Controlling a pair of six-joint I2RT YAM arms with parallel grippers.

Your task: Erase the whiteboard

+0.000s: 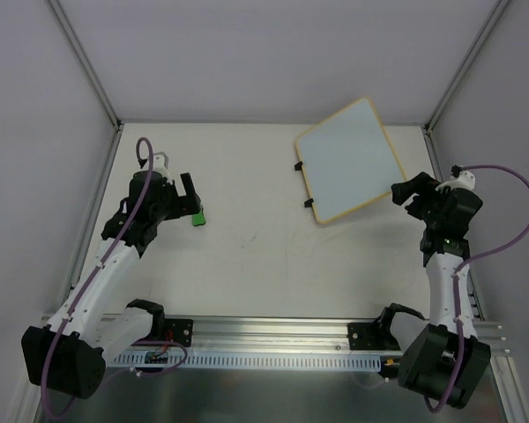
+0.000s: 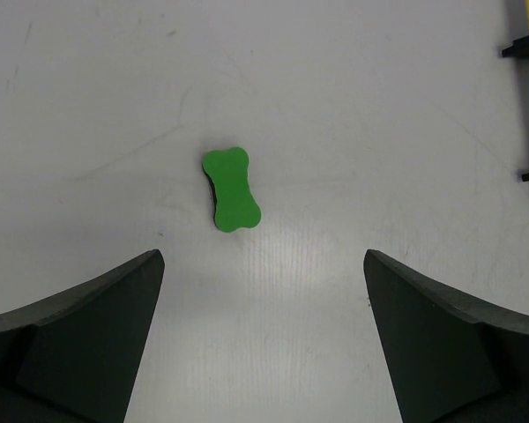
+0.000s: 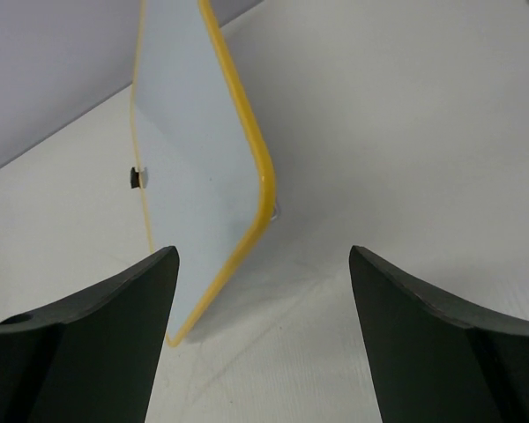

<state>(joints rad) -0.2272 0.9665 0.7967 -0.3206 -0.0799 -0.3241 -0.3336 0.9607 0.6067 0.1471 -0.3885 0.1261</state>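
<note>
The whiteboard (image 1: 349, 160) lies skewed at the back right of the table, white with a thin yellow frame and two black feet on its left edge. Its face shows no writing. In the right wrist view the whiteboard (image 3: 194, 167) looks slanted, its near edge just ahead of my left fingertip. My right gripper (image 1: 406, 194) (image 3: 263, 256) stands open at the board's near right corner, holding nothing. Over on the left, my left gripper (image 1: 192, 196) (image 2: 263, 264) is wide open and empty. The green bone-shaped eraser (image 1: 197, 218) (image 2: 230, 189) rests on the table just ahead of its fingertips.
Grey enclosure walls with metal posts (image 1: 88, 66) close in the table (image 1: 247, 238) at the back and both sides. An aluminium rail (image 1: 264, 339) carrying both arm bases runs along the near edge.
</note>
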